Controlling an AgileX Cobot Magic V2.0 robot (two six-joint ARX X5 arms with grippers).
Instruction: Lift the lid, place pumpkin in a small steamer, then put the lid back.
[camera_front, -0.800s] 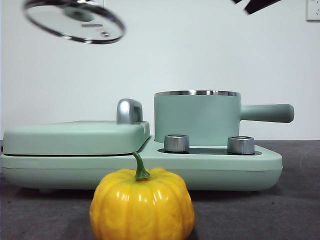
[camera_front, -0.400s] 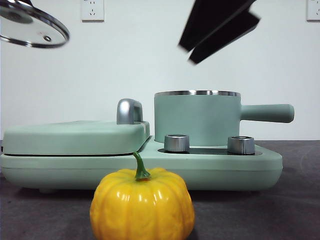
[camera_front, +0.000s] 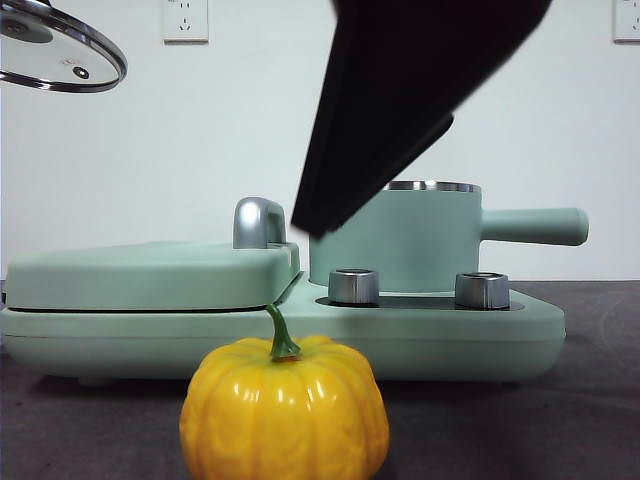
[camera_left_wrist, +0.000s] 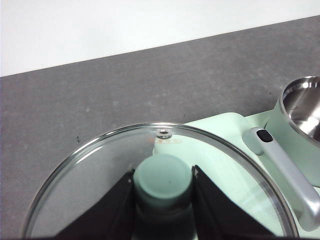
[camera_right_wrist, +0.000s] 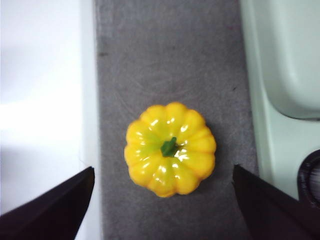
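The pumpkin (camera_right_wrist: 170, 148) sits upright on the grey desk (camera_right_wrist: 165, 60), stem up, below the right tool (camera_right_wrist: 162, 200), whose two black jaws stand wide apart with the pumpkin showing between them in the wrist view and nothing in their grip. In the front view this tool (camera_front: 320, 225) comes down from above as a big dark shape, its tip in front of the small steamer (camera_front: 420, 240) and well above the pumpkin (camera_front: 284, 410), touching neither as far as can be seen. The pumpkin lies near the front edge of the desk, just in front of the flat green appliance base (camera_front: 450, 330) with its two silver knobs (camera_front: 353, 285). The small steamer stands on that base with its long handle (camera_front: 535, 226) pointing sideways; it is uncovered, and the left wrist view shows part of its bare steel inside (camera_left_wrist: 306, 102), with nothing visible in it. The left tool (camera_left_wrist: 163, 210) holds the lid (camera_left_wrist: 100, 170), its jaws clamped on either side of the mint-green knob (camera_left_wrist: 163, 179). The lid (camera_front: 62, 55) hangs high at the top corner of the front view, tilted, well apart from the small steamer and over the closed griddle cover (camera_front: 150, 270).
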